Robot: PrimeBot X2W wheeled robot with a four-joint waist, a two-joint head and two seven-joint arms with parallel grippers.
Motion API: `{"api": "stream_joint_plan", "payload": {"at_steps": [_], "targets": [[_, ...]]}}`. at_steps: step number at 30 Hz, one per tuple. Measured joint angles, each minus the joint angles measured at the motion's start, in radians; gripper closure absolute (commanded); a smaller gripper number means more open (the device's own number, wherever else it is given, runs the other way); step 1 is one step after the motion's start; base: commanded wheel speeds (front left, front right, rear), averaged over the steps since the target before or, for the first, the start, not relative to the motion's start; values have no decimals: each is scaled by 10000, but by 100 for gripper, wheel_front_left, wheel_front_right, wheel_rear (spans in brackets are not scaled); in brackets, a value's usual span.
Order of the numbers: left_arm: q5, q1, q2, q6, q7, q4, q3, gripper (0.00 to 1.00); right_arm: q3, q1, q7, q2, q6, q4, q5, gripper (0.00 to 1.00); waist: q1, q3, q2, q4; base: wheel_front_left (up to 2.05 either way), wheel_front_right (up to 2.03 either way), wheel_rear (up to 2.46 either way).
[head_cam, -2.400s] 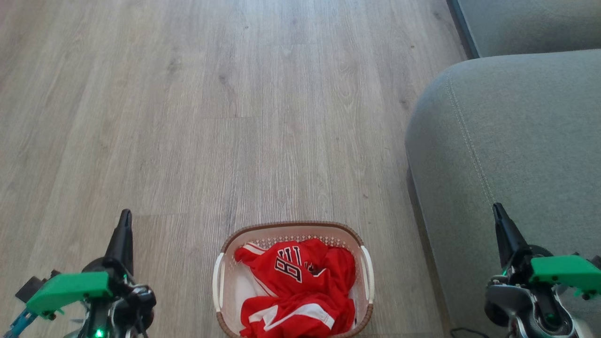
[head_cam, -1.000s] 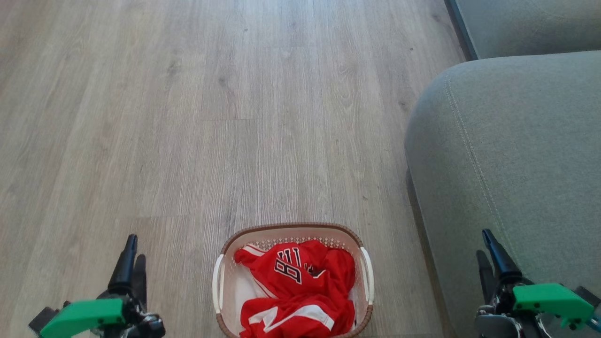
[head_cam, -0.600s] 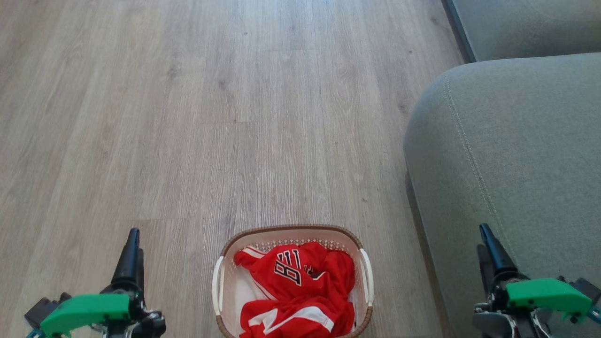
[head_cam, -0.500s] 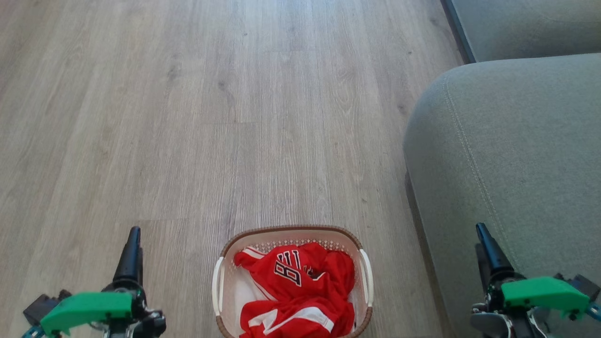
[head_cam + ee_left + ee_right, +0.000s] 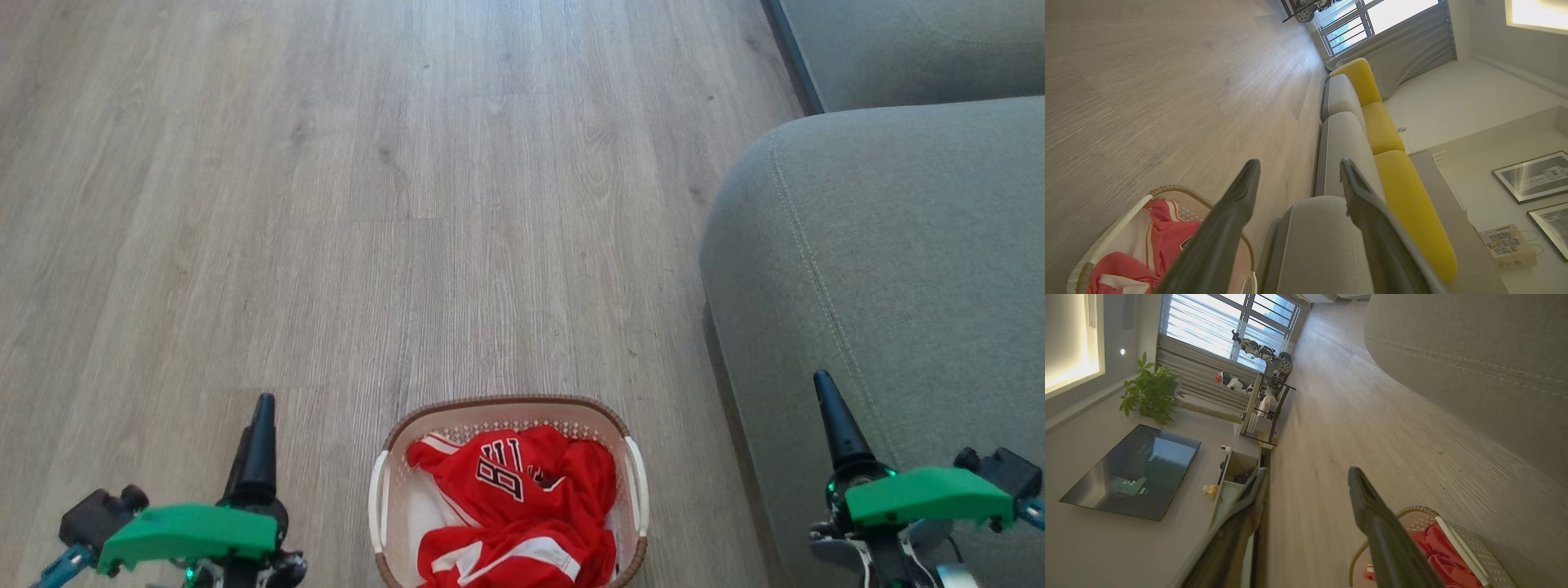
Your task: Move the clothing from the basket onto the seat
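the red clothing (image 5: 522, 506) lay in a heap inside the basket (image 5: 506, 405), and none of it was on the seat (image 5: 898, 245). the basket sat on the wood floor (image 5: 408, 204). the seat was just to the right of the basket. i could not tell if the two touched.

the left hand (image 5: 1299, 164) hung to the left of the basket. its two fingers were wide apart with nothing between them. the right hand (image 5: 1307, 470) hung to the right of the basket, by the seat, and its fingers were wide apart and empty too. neither hand touched the basket or the clothing.

the clothing looked soft, thin and light. it would likely flop and hang down when picked up and not keep its shape. the jersey (image 5: 500, 467) with the black and white letters sat on top at the far side of the basket, bunched up into a bump. that bump looked like the best place to pinch, because the fingers could close on a thick fold there. the striped piece (image 5: 514, 557) lay at the near side of the basket, pressed against the jersey, so it might come up as well. the basket looked light, so it might lift or tip if a finger caught in its holes.
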Motion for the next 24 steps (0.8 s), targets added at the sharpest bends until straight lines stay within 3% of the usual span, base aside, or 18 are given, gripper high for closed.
{"api": "stream_joint_plan", "payload": {"at_steps": [24], "targets": [[3444,414,17,451,-671,-362,-445,0,704,31,-683,-8,0,-211,-3243,0,0,-123,0,-35,0,0,0]]}}
